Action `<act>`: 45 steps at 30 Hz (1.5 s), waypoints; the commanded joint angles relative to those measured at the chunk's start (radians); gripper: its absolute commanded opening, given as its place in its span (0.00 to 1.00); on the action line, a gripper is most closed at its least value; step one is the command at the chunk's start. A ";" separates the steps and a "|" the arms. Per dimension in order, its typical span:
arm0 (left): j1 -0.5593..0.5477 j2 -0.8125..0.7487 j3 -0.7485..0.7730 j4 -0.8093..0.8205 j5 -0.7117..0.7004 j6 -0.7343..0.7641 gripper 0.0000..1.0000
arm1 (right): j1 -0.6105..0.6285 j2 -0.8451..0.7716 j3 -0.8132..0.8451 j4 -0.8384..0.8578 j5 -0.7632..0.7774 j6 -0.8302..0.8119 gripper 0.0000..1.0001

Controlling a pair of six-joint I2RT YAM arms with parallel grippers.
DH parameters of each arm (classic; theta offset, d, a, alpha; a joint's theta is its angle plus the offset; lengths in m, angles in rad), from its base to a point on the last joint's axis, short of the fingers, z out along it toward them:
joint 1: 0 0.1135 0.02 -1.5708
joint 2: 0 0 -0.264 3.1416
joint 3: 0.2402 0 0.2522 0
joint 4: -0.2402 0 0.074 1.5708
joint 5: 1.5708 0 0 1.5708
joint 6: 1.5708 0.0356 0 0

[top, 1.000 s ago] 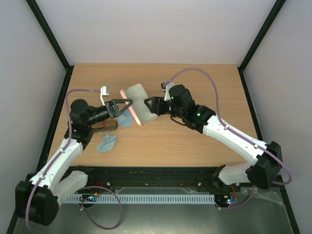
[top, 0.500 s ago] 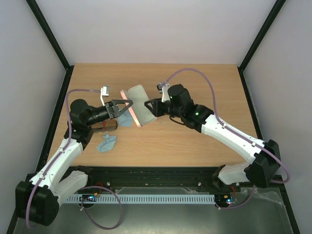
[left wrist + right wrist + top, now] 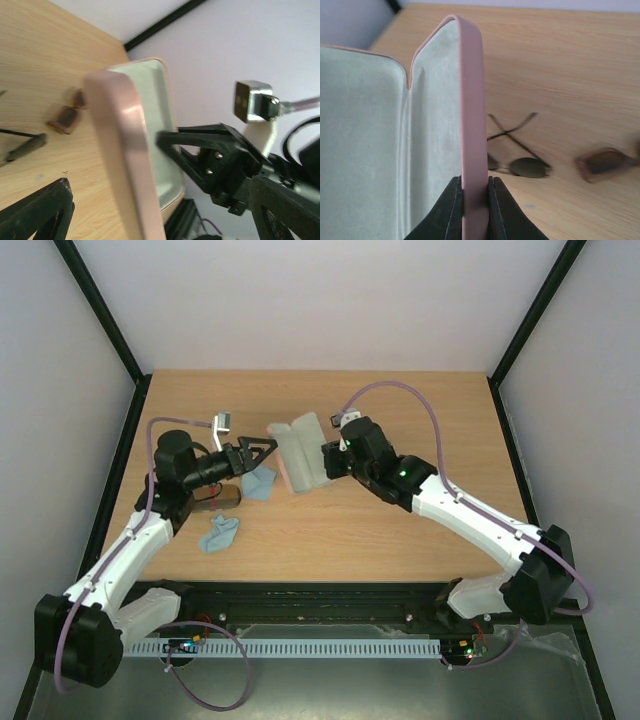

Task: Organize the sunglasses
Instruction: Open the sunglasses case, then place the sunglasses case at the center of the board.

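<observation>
My right gripper (image 3: 322, 462) (image 3: 474, 200) is shut on the wall of an open pink case (image 3: 300, 452) (image 3: 472, 100) with pale lining, holding it above the table. My left gripper (image 3: 268, 448) (image 3: 160, 205) is open, its fingers spread on either side of the case's (image 3: 120, 130) other edge without touching it. On the wood beyond the case lie the black wire aviator sunglasses (image 3: 520, 166) (image 3: 22, 146) and the reddish-brown sunglasses (image 3: 605, 162) (image 3: 67, 117), both blurred. Neither pair shows in the top view.
Two crumpled blue cloths (image 3: 260, 483) (image 3: 218, 533) lie on the table (image 3: 400, 540) below the left gripper. A brown oblong case (image 3: 215, 498) sits partly under the left arm. Black frame posts stand at the table's sides.
The right gripper has shut on the pink case's wall. The left gripper has let go of it and opened wide. The case now lies flatter, shifted a little to the right.
</observation>
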 commanded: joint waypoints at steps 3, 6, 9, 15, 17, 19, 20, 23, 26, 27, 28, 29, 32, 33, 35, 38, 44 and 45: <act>-0.014 0.101 0.063 -0.256 -0.222 0.179 0.96 | -0.003 0.048 -0.059 -0.090 0.403 -0.108 0.11; -0.050 0.185 0.080 -0.304 -0.278 0.216 0.95 | -0.002 0.072 -0.098 -0.115 0.489 -0.101 0.11; -0.102 0.277 0.104 -0.321 -0.319 0.236 0.93 | -0.003 0.108 -0.148 -0.139 0.618 -0.076 0.11; -0.163 0.407 0.128 -0.317 -0.365 0.243 0.91 | -0.004 0.221 -0.186 -0.225 0.796 -0.026 0.11; -0.169 0.431 0.134 -0.318 -0.362 0.249 0.91 | -0.004 0.250 -0.189 -0.231 0.814 -0.020 0.12; -0.172 0.444 0.140 -0.320 -0.359 0.256 0.91 | -0.003 0.286 -0.188 -0.236 0.823 -0.016 0.12; -0.172 0.449 0.142 -0.323 -0.358 0.260 0.91 | -0.003 0.301 -0.188 -0.238 0.826 -0.015 0.12; -0.173 0.448 0.143 -0.331 -0.360 0.270 0.91 | -0.003 0.349 -0.181 -0.249 0.831 -0.009 0.16; -0.173 0.444 0.142 -0.343 -0.365 0.280 0.92 | -0.002 0.372 -0.164 -0.269 0.834 0.004 0.25; -0.173 0.444 0.141 -0.346 -0.367 0.281 0.92 | -0.004 0.369 -0.159 -0.272 0.831 0.005 0.30; -0.173 0.441 0.140 -0.347 -0.368 0.283 0.92 | -0.002 0.363 -0.153 -0.273 0.824 0.005 0.34; -0.173 0.442 0.140 -0.348 -0.369 0.283 0.92 | -0.003 0.354 -0.147 -0.277 0.816 0.008 0.37; -0.173 0.443 0.142 -0.350 -0.370 0.288 0.92 | -0.003 0.316 -0.114 -0.304 0.804 0.023 0.43; -0.173 0.443 0.142 -0.350 -0.370 0.288 0.92 | -0.002 0.301 -0.102 -0.311 0.797 0.028 0.45; -0.173 0.443 0.144 -0.352 -0.374 0.289 0.92 | -0.003 0.273 -0.077 -0.325 0.779 0.037 0.47; -0.173 0.443 0.149 -0.362 -0.381 0.294 0.92 | -0.003 0.242 -0.039 -0.346 0.738 0.068 0.49; -0.173 0.414 0.141 -0.374 -0.434 0.289 0.92 | -0.003 0.210 -0.050 -0.216 0.359 0.085 0.49; -0.173 0.409 0.140 -0.376 -0.442 0.287 0.92 | -0.003 0.220 -0.057 -0.188 0.280 0.090 0.49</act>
